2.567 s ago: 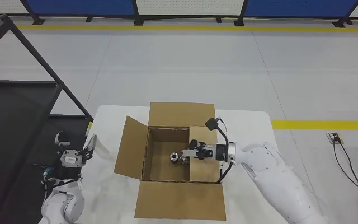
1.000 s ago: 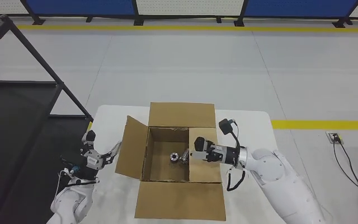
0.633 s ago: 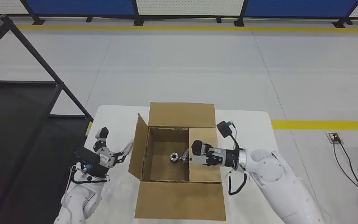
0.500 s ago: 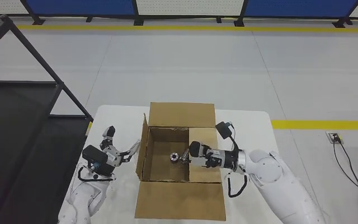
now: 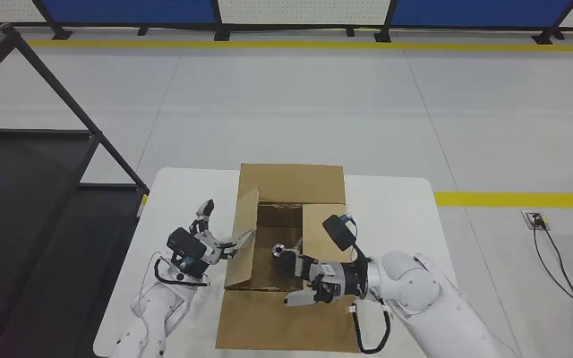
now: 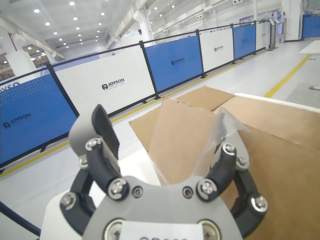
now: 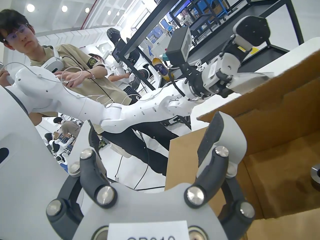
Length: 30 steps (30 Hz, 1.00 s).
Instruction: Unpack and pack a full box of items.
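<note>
The open cardboard box (image 5: 291, 183) stands mid-table, and a small round metal item (image 5: 279, 251) lies on its floor. My left gripper (image 5: 226, 225) is open at the box's left side, one finger (image 6: 232, 148) pressed against the raised left flap (image 5: 243, 251). That flap (image 6: 185, 136) stands nearly upright, with clear film on the finger against it. My right gripper (image 5: 294, 282) is open above the box's near wall, nothing between its fingers. From the right wrist, the right gripper (image 7: 155, 138) faces the box wall (image 7: 182, 156), with the metal item (image 7: 315, 173) to one side.
The box sits on a white table (image 5: 179, 197), its front flap (image 5: 277, 327) lying flat toward me and its right flap (image 5: 322, 224) folded inward. A black rack frame (image 5: 54, 89) stands off the table's left side.
My left arm has moved right to the box and pushed the left flap from lying outward to nearly upright. My right gripper has shifted toward the box's near wall.
</note>
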Each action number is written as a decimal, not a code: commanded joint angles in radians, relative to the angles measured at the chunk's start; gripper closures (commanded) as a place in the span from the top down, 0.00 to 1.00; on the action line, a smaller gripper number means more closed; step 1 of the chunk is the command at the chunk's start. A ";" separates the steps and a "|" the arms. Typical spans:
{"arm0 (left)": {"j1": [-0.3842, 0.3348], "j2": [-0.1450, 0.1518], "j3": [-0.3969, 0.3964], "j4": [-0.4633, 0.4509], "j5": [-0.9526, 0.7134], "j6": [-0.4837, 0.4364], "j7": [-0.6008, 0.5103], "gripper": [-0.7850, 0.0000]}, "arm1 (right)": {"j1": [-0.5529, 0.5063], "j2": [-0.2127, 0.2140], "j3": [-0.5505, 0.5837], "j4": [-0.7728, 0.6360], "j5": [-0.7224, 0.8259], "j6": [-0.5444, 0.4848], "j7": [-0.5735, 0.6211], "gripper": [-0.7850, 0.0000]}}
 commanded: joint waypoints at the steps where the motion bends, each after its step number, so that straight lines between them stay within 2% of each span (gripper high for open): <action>1: -0.007 -0.001 0.011 0.011 0.005 0.001 0.001 1.00 | 0.014 -0.008 -0.024 0.007 -0.012 0.023 -0.021 1.00; 7: -0.019 -0.004 0.032 0.034 0.008 0.003 0.008 1.00 | 0.071 -0.039 -0.109 0.061 -0.034 0.107 -0.076 1.00; 15: -0.024 -0.004 0.029 0.046 -0.015 0.006 0.017 1.00 | 0.170 -0.079 -0.210 0.153 -0.047 0.192 -0.028 1.00; 22: -0.016 0.000 0.002 0.031 -0.052 0.016 0.026 1.00 | 0.199 -0.091 -0.217 0.182 -0.084 0.210 -0.045 1.00; 30: 0.005 0.005 -0.037 0.005 -0.081 0.033 0.030 1.00 | 0.176 -0.083 -0.186 0.135 -0.175 0.229 -0.066 1.00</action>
